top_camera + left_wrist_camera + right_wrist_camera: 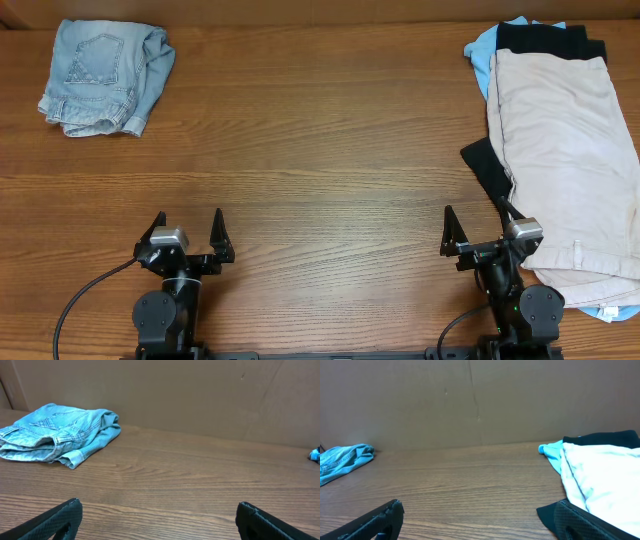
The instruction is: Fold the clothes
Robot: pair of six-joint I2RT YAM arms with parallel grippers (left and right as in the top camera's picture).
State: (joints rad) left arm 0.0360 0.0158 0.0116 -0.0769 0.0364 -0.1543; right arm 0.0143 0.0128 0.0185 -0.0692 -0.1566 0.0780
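The clothes lie in two places. Folded faded denim shorts point(105, 78) point(60, 432) point(345, 460) rest at the far left. A pile sits along the right edge: large beige shorts point(565, 160) point(605, 477) on top, over a black garment point(550, 40) point(602, 439) and a sky-blue garment point(483, 55) point(551, 452). A black corner point(487, 165) sticks out from under the beige shorts. My left gripper point(189, 222) point(159, 507) stands open over bare wood at the near edge. My right gripper point(477, 218) point(479, 506) is open too, its right finger close beside the pile's black corner.
A brown cardboard wall point(200, 395) closes off the far side of the wooden table point(320, 160). A black cable point(85, 295) runs off from the left gripper toward the near left corner.
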